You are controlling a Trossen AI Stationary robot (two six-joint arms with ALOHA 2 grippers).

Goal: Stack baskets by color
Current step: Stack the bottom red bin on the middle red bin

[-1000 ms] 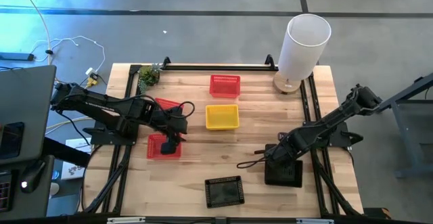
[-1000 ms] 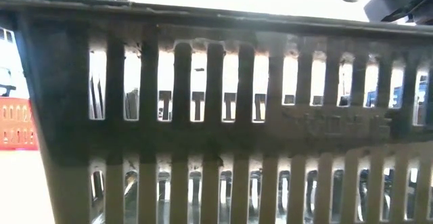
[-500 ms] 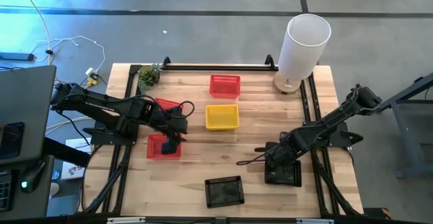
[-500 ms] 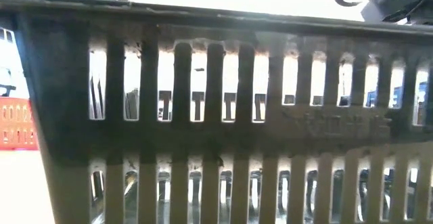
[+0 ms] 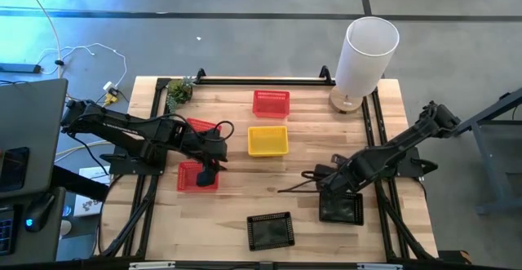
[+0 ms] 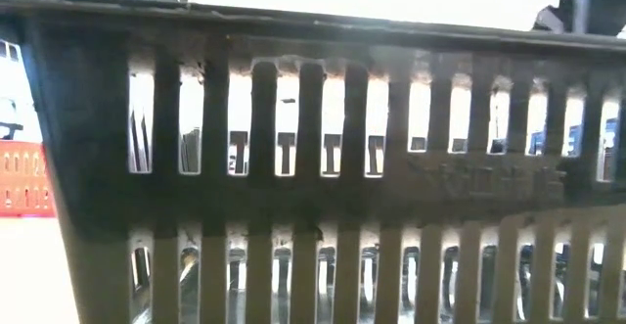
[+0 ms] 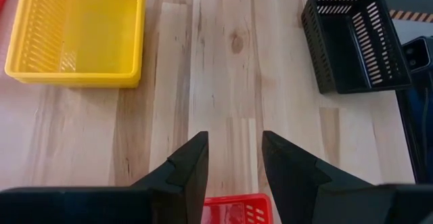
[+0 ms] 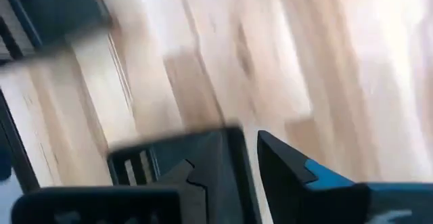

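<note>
We see the wooden table [image 5: 294, 172] from above, and on it the tall white cylinder [image 5: 367, 54] at the far right corner and the small green plant [image 5: 179, 90] at the far left.

The baskets are spread out. A red basket [image 5: 271, 103] is at the far middle, and the yellow basket [image 5: 267, 140] is just near of it. Two more red ones are on the left: one tilted red basket [image 5: 201, 128] beside the left arm, and one flat red basket [image 5: 196, 176] under the left gripper [image 5: 208, 174]. A black basket [image 5: 270, 231] stands at the near middle and another black basket [image 5: 341, 209] at the near right. We cannot tell how many baskets each pile holds.

The left gripper hangs over the flat red basket with its fingers apart and nothing between them. The right gripper [image 5: 322, 179] is just above the far rim of the right black basket. In the right wrist view the picture is smeared; the fingers look narrow, and we cannot tell if they grip the rim.

In our judgement the risk is here: if the right fingers catch the mesh, the black basket may tip or slide. The tilted red basket may also slip when the left arm moves.
</note>
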